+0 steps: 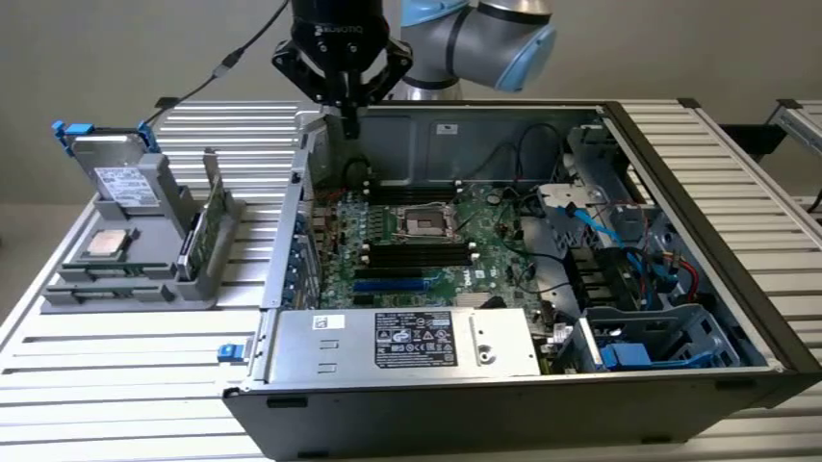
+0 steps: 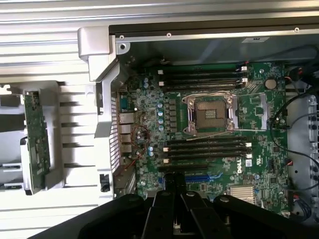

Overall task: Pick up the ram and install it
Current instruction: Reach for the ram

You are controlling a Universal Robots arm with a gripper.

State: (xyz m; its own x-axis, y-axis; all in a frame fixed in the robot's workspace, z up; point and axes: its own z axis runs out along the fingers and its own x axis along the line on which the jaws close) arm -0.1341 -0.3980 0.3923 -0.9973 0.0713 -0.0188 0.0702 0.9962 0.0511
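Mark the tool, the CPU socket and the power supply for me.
tool (image 2: pixel 175 178): wrist view, between its shut fingertips.
CPU socket (image 2: pixel 208 113): wrist view, centre of the socket.
power supply (image 1: pixel 414 339): exterior view, on its black label.

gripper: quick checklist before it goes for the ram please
1. Gripper open for a pick: not ok, it is shut.
2. Gripper free to take a part: ok, nothing shows between its jaws.
3. Gripper above the ram: not ok. It hangs over the far corner of the open case, while the ram seems to sit low in the grey holder at the exterior view's left.
4. Ram slots free: ok, the dark slots on both sides of the CPU socket look empty.
5. Slot latches open: cannot tell.
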